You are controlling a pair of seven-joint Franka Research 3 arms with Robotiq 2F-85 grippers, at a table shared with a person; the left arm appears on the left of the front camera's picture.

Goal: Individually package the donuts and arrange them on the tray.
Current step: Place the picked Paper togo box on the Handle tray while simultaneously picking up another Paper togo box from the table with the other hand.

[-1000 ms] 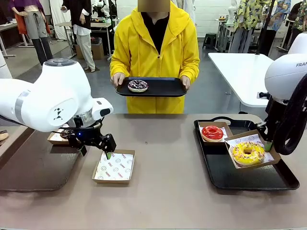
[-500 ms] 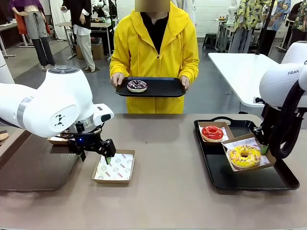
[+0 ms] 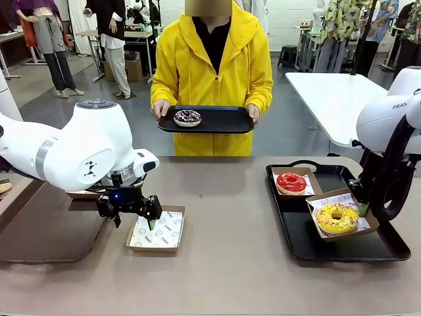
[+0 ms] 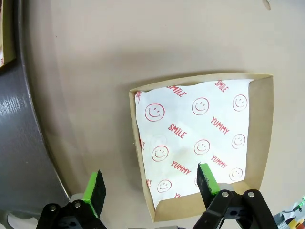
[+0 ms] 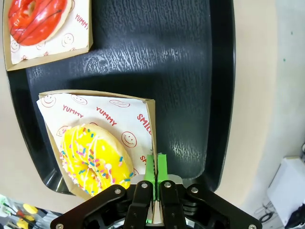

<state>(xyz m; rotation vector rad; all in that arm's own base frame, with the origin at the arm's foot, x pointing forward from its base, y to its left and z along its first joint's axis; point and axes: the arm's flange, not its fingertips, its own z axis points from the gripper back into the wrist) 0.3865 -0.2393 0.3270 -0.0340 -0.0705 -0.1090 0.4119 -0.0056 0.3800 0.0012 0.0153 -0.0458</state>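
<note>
My left gripper [image 3: 134, 220] hangs open just over the left edge of an empty paper-lined box [image 3: 156, 229]. In the left wrist view that box [image 4: 200, 138] has its left wall between the open fingers [image 4: 207, 179]. My right gripper [image 3: 363, 209] is shut on the rim of a box holding the yellow sprinkled donut [image 3: 337, 218], over the black tray [image 3: 309, 243]. The right wrist view shows the pads [image 5: 155, 172] pinching that box's wall beside the yellow donut [image 5: 93, 160]. A red donut [image 3: 291, 182] sits boxed on the tray's far left. The person holds a second black tray [image 3: 223, 121] carrying a dark sprinkled donut [image 3: 188, 118].
A dark tray [image 3: 46, 230] covers the table's left side, with another box [image 3: 80, 194] partly hidden behind my left arm. A white table [image 3: 329, 99] stands behind at the right. The black tray's near edge is bare.
My left gripper has come down over the empty box's edge. My right gripper has shifted the yellow donut's box a little and lowered it toward the tray.
</note>
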